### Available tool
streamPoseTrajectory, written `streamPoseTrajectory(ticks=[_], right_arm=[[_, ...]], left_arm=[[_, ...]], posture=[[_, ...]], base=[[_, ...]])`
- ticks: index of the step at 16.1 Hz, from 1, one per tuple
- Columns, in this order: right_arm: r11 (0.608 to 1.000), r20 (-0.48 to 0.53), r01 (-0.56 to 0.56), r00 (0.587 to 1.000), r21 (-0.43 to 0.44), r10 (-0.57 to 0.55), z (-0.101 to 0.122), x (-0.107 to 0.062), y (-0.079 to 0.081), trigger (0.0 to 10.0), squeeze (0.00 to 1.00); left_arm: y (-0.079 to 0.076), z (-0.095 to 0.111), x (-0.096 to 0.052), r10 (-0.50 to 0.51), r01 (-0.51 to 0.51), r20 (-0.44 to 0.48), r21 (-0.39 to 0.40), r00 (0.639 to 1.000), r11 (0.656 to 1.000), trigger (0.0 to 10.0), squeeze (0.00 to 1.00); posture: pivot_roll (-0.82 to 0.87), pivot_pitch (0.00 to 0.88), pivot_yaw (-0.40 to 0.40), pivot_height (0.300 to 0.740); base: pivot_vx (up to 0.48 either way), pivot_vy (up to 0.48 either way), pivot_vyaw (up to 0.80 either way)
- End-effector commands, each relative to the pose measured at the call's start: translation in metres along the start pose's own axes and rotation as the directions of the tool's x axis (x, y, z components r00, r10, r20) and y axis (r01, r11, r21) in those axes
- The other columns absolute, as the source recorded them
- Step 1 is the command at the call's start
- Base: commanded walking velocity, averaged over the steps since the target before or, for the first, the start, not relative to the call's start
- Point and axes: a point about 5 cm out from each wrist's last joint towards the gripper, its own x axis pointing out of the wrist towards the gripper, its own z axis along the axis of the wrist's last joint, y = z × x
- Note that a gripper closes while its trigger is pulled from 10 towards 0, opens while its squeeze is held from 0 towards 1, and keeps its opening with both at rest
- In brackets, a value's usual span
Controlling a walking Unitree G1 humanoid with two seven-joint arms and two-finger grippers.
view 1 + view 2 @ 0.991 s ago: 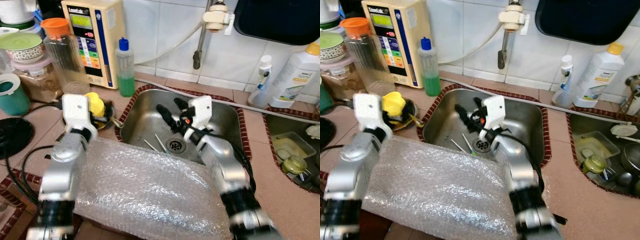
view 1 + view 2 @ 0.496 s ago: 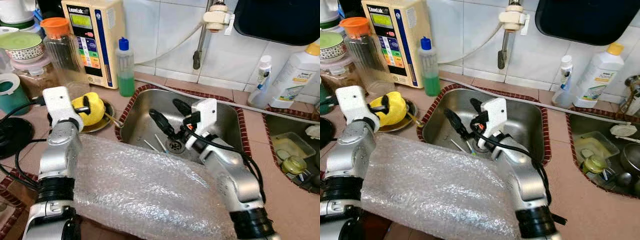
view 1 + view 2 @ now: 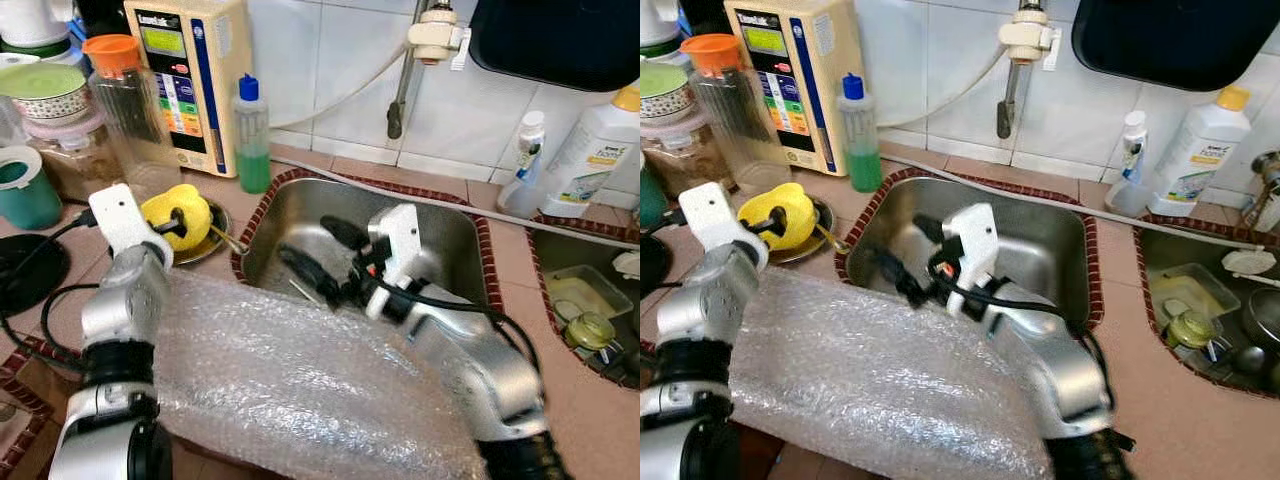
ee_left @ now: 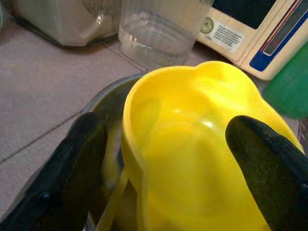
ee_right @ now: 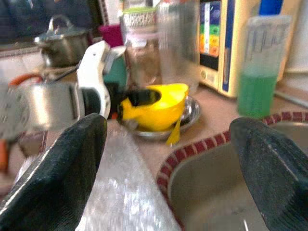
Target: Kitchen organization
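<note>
The yellow cup [image 3: 178, 212] is bright and shiny, made of bendy plastic with a wavy rim. It sits in a small round metal dish [image 3: 205, 244] on the tiled bench [image 3: 70, 262], at about 9 o'clock from the sink [image 3: 440, 232]. The left claw [image 4: 168, 159] is spread wide at the cup, one black finger over its opening and the other outside its rim. I cannot tell if the fingers [image 4: 77, 159] touch the cup.

The right claw [image 3: 320, 255] hangs over the sink with its two fingers spread apart, holding nothing. It points toward 9 o'clock, at the cup.

A big sheet of bubble wrap [image 3: 300, 380] lies across the front of the bench and hides the near edge of the sink. It is partly hidden by both silver arms. Something thin lies at the bottom of the sink, but the right arm hides most of it. The right wrist view is blurry.

At 12 o'clock from the cup stands a cream machine [image 3: 190, 70] with coloured buttons. Its top label starts with "Leve", but the rest is too small to read. Just beside it are a clear jar with an orange lid [image 3: 125, 100] and a bottle of green liquid [image 3: 250, 135] with a blue cap.
</note>
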Motion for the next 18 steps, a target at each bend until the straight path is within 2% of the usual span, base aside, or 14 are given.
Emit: streamPoseTrajectory(ticks=[1, 3, 4, 5, 7, 13, 18], right_arm=[[1.0, -0.002, -0.02, 1.0, -0.007, 0.02, 0.005, -0.002, 0.002, 10.0, 0.0], [1.0, -0.009, -0.011, 1.0, -0.011, 0.011, 0.005, -0.003, 0.0, 10.0, 0.0], [1.0, -0.017, -0.013, 1.0, -0.013, 0.013, 0.005, -0.004, 0.0, 10.0, 0.0], [1.0, -0.021, -0.014, 1.0, -0.019, 0.013, 0.004, -0.003, 0.001, 10.0, 0.0], [1.0, -0.025, -0.015, 1.0, -0.025, 0.014, 0.004, -0.003, 0.001, 10.0, 0.0], [1.0, -0.033, -0.002, 0.999, -0.026, 0.001, 0.004, -0.002, -0.002, 10.0, 0.0], [1.0, -0.036, -0.001, 0.999, -0.022, 0.0, 0.004, -0.001, -0.002, 10.0, 0.0]], left_arm=[[-0.002, 0.002, 0.002, 0.003, -0.003, -0.023, -0.009, 1.0, 1.0, 10.0, 0.0], [-0.002, 0.003, 0.003, 0.004, -0.004, -0.026, -0.006, 1.0, 1.0, 10.0, 0.0], [-0.001, 0.004, 0.003, 0.012, -0.012, -0.033, 0.005, 0.999, 1.0, 5.6, 0.0], [0.0, 0.005, 0.003, 0.02, -0.02, -0.038, 0.004, 0.999, 1.0, 2.5, 0.0], [0.002, 0.006, 0.003, 0.031, -0.031, -0.039, 0.001, 0.999, 1.0, 0.0, 0.0], [0.013, 0.008, 0.003, 0.091, -0.088, -0.046, 0.065, 0.995, 0.994, 0.0, 0.0], [0.016, 0.003, 0.002, 0.087, -0.08, -0.064, 0.101, 0.994, 0.992, 0.0, 0.0]], posture=[[0.1, 0.0, -0.024, 0.74], [0.1, 0.0, -0.023, 0.74], [0.1, 0.0, -0.023, 0.74], [0.1, 0.0, -0.023, 0.74], [0.1, 0.0, -0.023, 0.74], [0.1, 0.0, -0.024, 0.74], [0.1, 0.0, -0.023, 0.74]], base=[[0.0, 0.0, 0.0], [0.0, 0.0, 0.0], [0.0, 0.0, 0.0], [0.0, 0.0, 0.0], [0.0, 0.0, 0.0], [0.0, 0.0, 0.0], [0.0, 0.0, 0.0]])
